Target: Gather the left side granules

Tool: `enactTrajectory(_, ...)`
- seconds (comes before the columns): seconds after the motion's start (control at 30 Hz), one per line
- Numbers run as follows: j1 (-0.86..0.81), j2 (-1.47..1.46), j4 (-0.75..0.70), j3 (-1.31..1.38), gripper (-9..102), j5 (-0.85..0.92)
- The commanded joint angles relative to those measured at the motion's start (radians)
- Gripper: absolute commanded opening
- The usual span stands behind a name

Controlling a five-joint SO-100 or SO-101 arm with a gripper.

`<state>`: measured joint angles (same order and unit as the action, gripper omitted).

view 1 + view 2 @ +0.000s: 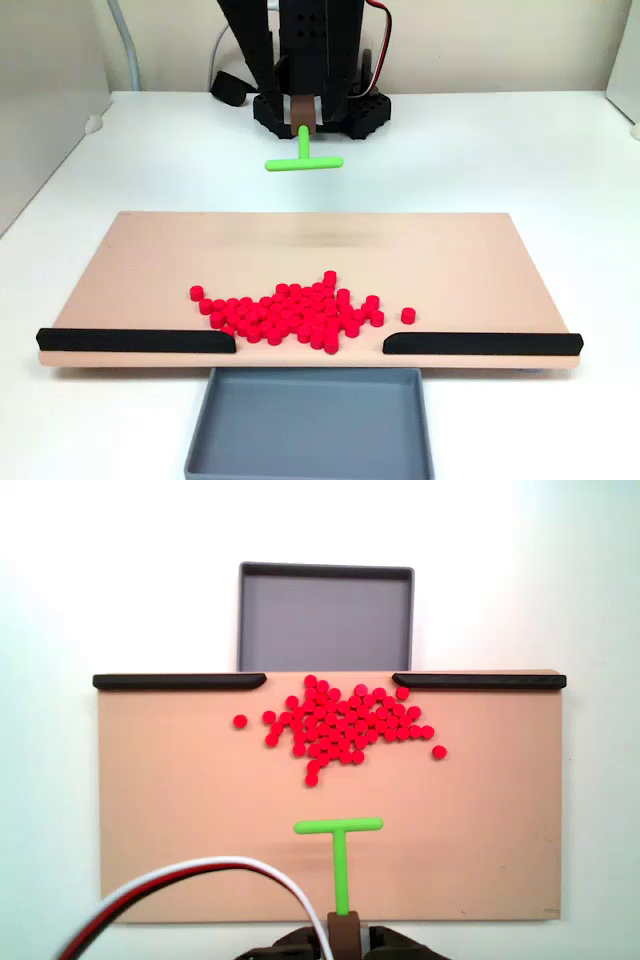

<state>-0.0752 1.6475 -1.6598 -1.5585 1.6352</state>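
Dozens of small red granules [290, 312] lie in a loose pile on the tan board [150, 250], close to the gap between two black rails. In the view from above, the granules [345, 725] spread wider than the gap, with one stray at the left [240, 721] and one at the right [439, 751]. My gripper [303, 128] is shut on the stem of the green T-shaped tool [303, 160]. The tool [339, 855] hangs raised above the board [180, 810], its bar facing the pile and well short of it. The gripper [345, 927] sits at the bottom edge.
A grey tray [310, 425] sits past the gap, off the board's edge. Black rails [135, 340] [480, 343] close off the edge on both sides. A red, white and black cable [200, 875] arcs over the board's near left corner. The arm's base [320, 110] stands behind the board.
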Motion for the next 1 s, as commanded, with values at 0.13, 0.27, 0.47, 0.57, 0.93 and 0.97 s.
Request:
enactTrajectory(0.13,-0.026,0.008,0.006,0.006,0,0.061)
enactTrajectory(0.27,-0.023,0.008,0.005,0.006,0,0.063)
enactTrajectory(0.47,-0.032,0.002,0.008,0.006,0,0.071)
enactTrajectory(0.57,-0.035,-0.002,0.008,0.012,0,0.072)
enactTrajectory(0.93,-0.020,-0.006,0.008,0.020,0,0.064)
enactTrajectory(0.97,-0.020,-0.008,0.008,0.020,0,0.064)
